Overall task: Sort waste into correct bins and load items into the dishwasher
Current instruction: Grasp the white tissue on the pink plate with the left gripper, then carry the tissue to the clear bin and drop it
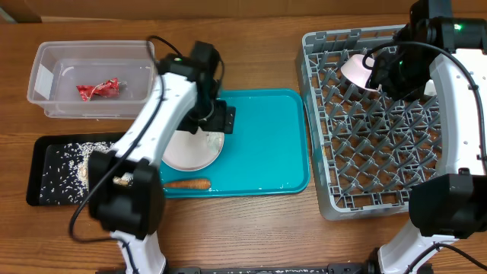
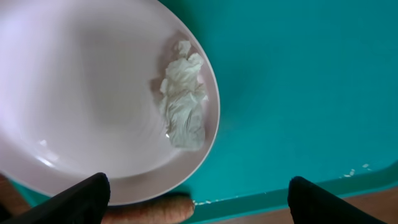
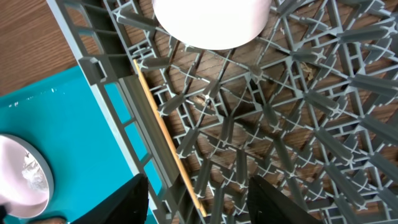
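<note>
On the teal tray (image 1: 266,137) at frame centre, the white plate (image 2: 81,93) carries a crumpled white scrap (image 2: 183,96), likely light and soft, best pinched across its middle; the left hand (image 2: 202,202) hovers above, spread open and empty.

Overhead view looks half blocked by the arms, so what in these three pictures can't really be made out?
Overhead: the left arm covers the upper part of the white plate.
Overhead: the right arm hides part of the pink bowl.
Left wrist: the carrot is cut off by the bottom edge.
Right wrist: the top edge cuts off that bowl; one chopstick shows, a second cannot be found.
</note>
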Robot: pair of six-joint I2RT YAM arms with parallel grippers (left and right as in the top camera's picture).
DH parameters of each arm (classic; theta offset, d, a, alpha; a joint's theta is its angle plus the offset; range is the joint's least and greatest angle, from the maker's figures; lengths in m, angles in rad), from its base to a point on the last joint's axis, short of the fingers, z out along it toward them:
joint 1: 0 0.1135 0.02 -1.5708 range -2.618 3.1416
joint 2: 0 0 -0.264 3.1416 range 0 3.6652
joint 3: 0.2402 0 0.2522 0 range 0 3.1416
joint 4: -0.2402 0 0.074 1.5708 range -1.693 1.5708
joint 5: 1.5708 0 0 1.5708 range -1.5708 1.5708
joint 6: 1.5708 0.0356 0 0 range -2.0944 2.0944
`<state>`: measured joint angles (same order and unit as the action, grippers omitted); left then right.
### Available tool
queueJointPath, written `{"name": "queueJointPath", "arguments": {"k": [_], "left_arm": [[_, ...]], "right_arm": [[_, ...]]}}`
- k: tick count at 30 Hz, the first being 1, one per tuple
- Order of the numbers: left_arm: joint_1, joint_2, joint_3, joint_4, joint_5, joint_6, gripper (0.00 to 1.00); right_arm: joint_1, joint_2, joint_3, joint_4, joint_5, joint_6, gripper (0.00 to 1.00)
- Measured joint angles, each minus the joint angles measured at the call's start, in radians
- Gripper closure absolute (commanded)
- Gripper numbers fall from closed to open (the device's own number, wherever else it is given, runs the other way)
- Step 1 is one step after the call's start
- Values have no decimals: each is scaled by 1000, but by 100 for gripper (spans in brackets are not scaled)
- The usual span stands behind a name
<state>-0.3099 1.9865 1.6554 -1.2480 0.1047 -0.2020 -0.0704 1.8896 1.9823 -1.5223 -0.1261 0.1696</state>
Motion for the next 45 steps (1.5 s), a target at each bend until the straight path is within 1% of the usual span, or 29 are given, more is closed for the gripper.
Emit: {"name": "queueJointPath", "arguments": {"k": [3, 8, 12, 19, 22, 24, 25, 30, 31, 32, 36, 39, 40, 41, 43, 44, 45], "left_arm": [[-3, 69, 0, 14, -7, 0, 21], [0, 153, 0, 20, -19, -14, 21], [3, 159, 0, 48, -27, -33, 21], [3, 159, 0, 48, -111, -125, 23], [3, 159, 0, 48, -120, -146, 26], [4, 159, 0, 48, -121, -163, 32], [4, 159, 0, 48, -121, -167, 34], [4, 159, 0, 48, -121, -186, 34], [4, 159, 0, 48, -121, -188, 36], [4, 159, 0, 48, -121, -190, 42], [4, 169, 0, 48, -121, -200, 53], [4, 176, 0, 49, -116, -212, 67], [4, 176, 0, 49, -114, -214, 75], [4, 176, 0, 49, -106, -215, 80], [4, 176, 0, 49, -97, -216, 88], [4, 176, 0, 49, -92, -214, 94], [4, 176, 0, 49, -89, -216, 96]], "right_arm": [[0, 0, 0, -1, 0, -18, 46], [0, 0, 0, -6, 0, -36, 46], [0, 0, 0, -8, 8, -40, 46], [0, 0, 0, -12, 12, -41, 46], [0, 0, 0, -12, 12, -43, 46], [0, 0, 0, -12, 12, -43, 46], [0, 0, 0, -12, 12, -43, 46], [0, 0, 0, -12, 14, -43, 46], [0, 0, 0, -13, 14, -43, 46], [0, 0, 0, -13, 14, -43, 46], [0, 0, 0, -13, 14, -43, 46], [0, 0, 0, -13, 14, -43, 46], [0, 0, 0, -13, 14, -43, 46], [0, 0, 0, -13, 14, -43, 46], [0, 0, 0, -13, 14, -44, 46], [0, 0, 0, -13, 14, -43, 46], [0, 0, 0, -13, 14, -43, 46]]}}
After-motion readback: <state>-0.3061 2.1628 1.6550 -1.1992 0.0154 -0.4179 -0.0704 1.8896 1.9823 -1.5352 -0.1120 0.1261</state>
